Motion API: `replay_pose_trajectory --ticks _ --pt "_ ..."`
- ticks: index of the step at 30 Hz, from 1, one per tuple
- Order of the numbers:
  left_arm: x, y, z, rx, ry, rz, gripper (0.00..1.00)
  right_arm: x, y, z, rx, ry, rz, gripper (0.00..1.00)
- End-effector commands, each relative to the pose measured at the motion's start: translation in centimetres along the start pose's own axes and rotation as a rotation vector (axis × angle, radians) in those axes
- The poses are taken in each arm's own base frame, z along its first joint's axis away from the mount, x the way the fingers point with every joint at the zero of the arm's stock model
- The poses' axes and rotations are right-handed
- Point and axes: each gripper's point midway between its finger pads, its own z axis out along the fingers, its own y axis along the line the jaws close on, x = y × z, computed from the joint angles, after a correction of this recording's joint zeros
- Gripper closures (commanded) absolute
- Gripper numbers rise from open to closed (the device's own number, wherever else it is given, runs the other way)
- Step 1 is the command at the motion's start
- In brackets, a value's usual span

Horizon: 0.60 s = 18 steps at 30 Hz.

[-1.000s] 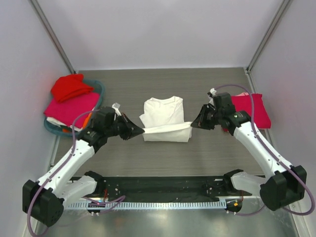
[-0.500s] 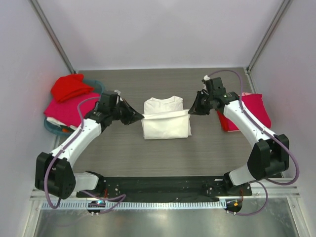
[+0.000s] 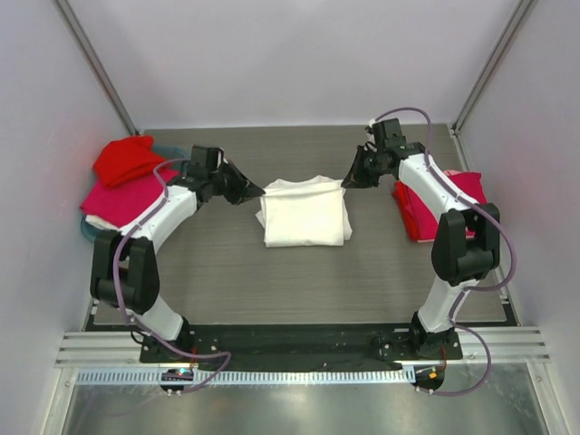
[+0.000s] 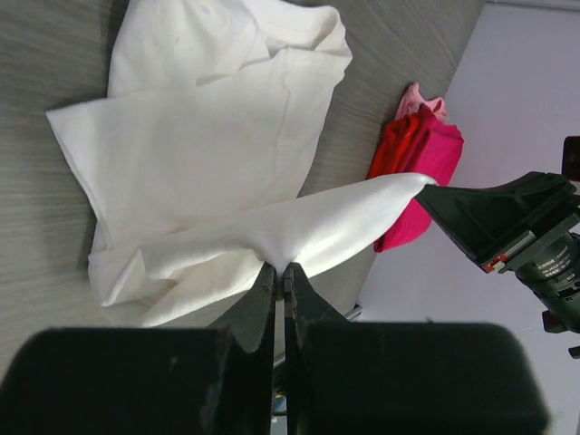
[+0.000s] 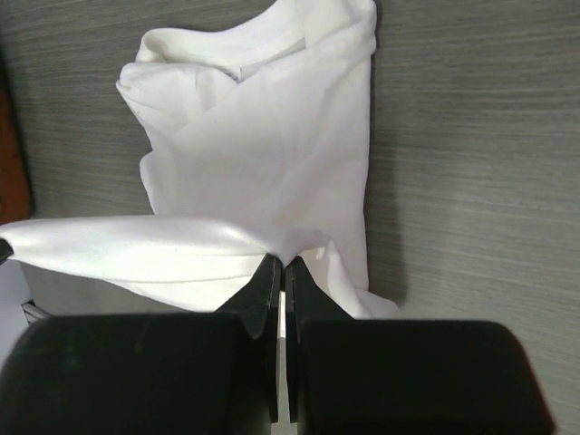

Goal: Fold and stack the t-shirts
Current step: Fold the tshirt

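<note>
Clamped shut with left gripper and right gripper on opposite ends of a raised edge of the soft white cotton t-shirt, folded mid-table, left of stacked red and pink t-shirts

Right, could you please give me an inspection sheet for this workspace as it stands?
Surface: grey wood-grain table.
Job's things: white cotton t-shirt part-folded at centre, one edge lifted; folded red and magenta-pink shirts stacked at right; red and pink shirts heaped at left.
Clutter: teal plastic basket under the left heap.
Grippers: left gripper and right gripper both shut on the lifted edge.
Cables: purple cables loop along both arms, off the cloth.
Surroundings: plain white walls, metal corner posts.
</note>
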Motion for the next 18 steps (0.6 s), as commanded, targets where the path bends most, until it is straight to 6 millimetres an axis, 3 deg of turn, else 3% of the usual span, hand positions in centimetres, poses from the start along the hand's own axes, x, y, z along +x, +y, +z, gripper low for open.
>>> replay_pose_trajectory --ticks 1,6,12,18 --pt "-2.9 -1.9 0.2 0.061 -0.043 0.041 1.00 -3.8 -0.6 -0.2 0.004 -0.080 -0.019 0.99" --pt "-4.5 -1.2 2.9 0.043 -0.024 0.019 1.00 -5.3 -0.6 2.3 -0.014 -0.076 0.003 0.99" --pt "-6.8 -1.0 4.9 0.037 -0.046 0.003 1.00 -7.5 0.2 4.2 -0.059 -0.097 0.019 0.99" --pt "-9.4 -1.5 6.7 0.057 -0.079 -0.009 1.00 -8.9 -0.5 6.8 -0.067 -0.095 0.030 0.98"
